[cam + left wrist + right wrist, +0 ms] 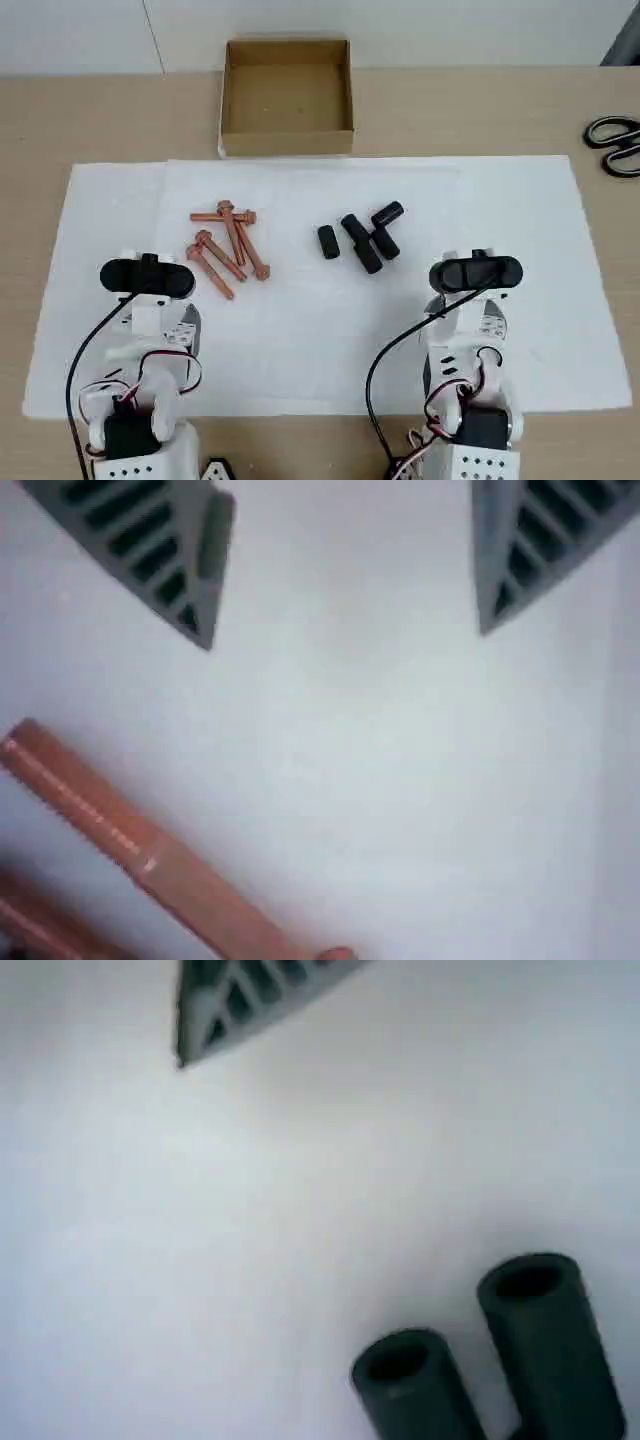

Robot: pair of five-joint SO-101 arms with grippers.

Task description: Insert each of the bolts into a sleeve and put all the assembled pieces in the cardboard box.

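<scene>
While both arms sit at the near edge of the worktop [90, 110], the left claw [345, 635] stands open, its jaws set wide apart over the white sheet [300, 340]. The state of the right claw [488, 318] cannot be told. Copper bolts [228, 245] lie in a loose pile just ahead of the left claw. Black sleeves [362, 240] lie clustered ahead of the right claw, apart from the bolts. The cardboard box [287, 140] stands open-topped at the sheet's far edge. Scissors [615, 143] lie at the worktop's right edge.
</scene>
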